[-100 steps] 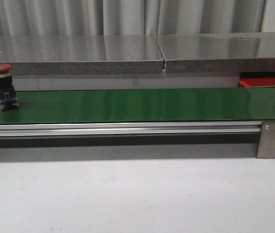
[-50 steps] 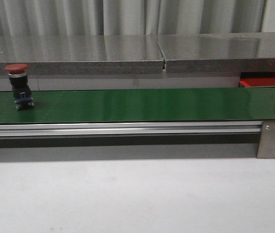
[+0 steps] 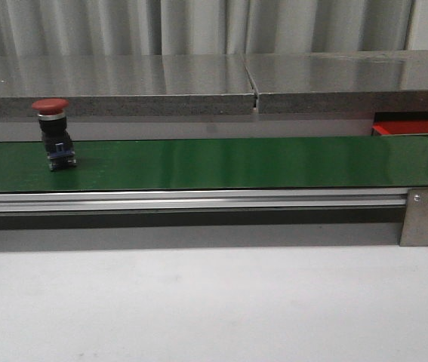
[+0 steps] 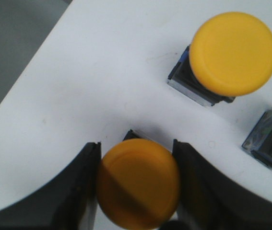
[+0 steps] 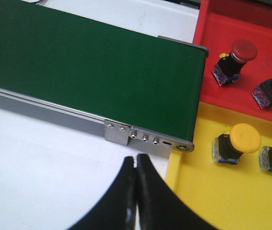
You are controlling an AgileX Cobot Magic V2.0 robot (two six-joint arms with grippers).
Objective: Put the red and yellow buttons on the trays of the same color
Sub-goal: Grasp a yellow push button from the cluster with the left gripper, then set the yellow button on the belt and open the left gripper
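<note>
A red button [image 3: 52,132] stands upright on the green belt [image 3: 236,162], near its left end. In the left wrist view my left gripper [image 4: 136,143] is shut on the yellow button [image 4: 138,182], a finger against each side of its cap, over a white surface. Another yellow button [image 4: 231,55] stands just beyond it. My right gripper [image 5: 136,157] is shut and empty above the white table by the belt's end. Past that end lie the red tray [image 5: 212,43] with two red buttons [image 5: 239,52] and the yellow tray [image 5: 198,191] with two yellow buttons [image 5: 236,141]. Neither gripper shows in the front view.
A third button's dark and blue body [image 4: 270,143] lies at the edge of the left wrist view. A grey steel shelf [image 3: 214,83] runs behind the belt. The belt's metal end bracket [image 5: 147,139] lies between my right gripper and the trays. The red tray's corner [image 3: 417,128] shows at far right.
The red button has travelled to the right along the belt, still upright. Nothing else in the front view has moved.
</note>
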